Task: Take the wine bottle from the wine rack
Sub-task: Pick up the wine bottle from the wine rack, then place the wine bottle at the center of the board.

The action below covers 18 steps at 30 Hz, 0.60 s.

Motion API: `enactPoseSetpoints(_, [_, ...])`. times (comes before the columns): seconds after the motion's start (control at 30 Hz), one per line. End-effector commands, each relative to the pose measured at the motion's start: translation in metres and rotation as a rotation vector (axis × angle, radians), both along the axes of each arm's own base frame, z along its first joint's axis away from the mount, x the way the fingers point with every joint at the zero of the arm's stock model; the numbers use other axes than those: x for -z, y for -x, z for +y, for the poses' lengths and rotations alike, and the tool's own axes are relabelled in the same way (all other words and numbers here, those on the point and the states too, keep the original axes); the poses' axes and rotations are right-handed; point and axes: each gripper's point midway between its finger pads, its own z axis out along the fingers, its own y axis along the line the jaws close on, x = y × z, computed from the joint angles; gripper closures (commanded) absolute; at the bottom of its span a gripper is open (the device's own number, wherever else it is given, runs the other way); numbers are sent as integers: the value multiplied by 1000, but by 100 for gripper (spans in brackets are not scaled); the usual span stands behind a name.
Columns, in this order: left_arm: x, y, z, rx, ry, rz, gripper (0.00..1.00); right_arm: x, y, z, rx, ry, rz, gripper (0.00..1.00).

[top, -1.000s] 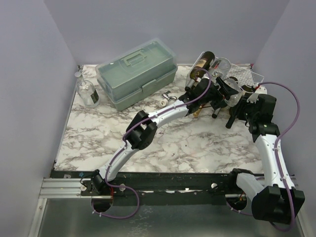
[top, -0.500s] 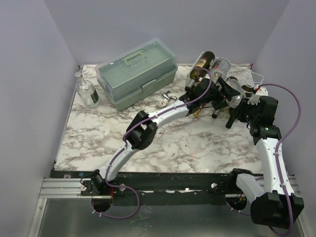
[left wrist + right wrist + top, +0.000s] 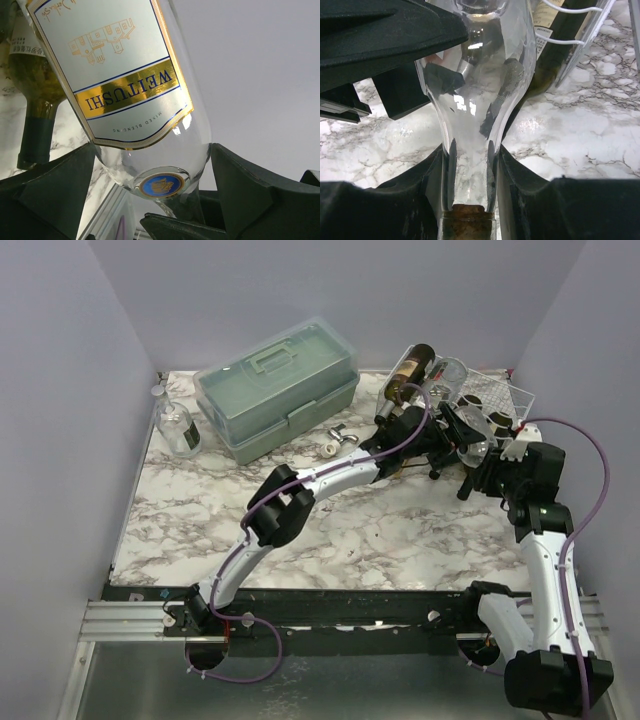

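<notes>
So the wine bottle (image 3: 125, 60) is clear glass and looks empty to us. It has a white label (image 3: 107, 45) with a gold band reading WEITUSHI, thin blue lines and a little gold drawing of houses. There's also a round blue and gold badge on the shoulder and a brownish cork (image 3: 467, 222) in the neck.

It's tilted at the front-left corner of the white wire wine rack (image 3: 505, 392), at the far right of the table, held between both arms. We can't tell if it touches the wire.

The left gripper (image 3: 152, 150) is closed on the shoulder and the right gripper (image 3: 470, 165) is clamped on the neck just above the cork.

A dark bottle (image 3: 408, 376) pokes off the rack's left side. The table (image 3: 200, 520) is white and grey marble, with a pale green toolbox (image 3: 280, 385) at the back, and the walls (image 3: 60, 390) are plain lavender.
</notes>
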Motion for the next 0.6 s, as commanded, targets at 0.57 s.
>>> enactPoseSetpoints(0.57, [-43, 22, 26, -81, 64, -74, 5, -51, 31, 38, -277, 44, -64, 100])
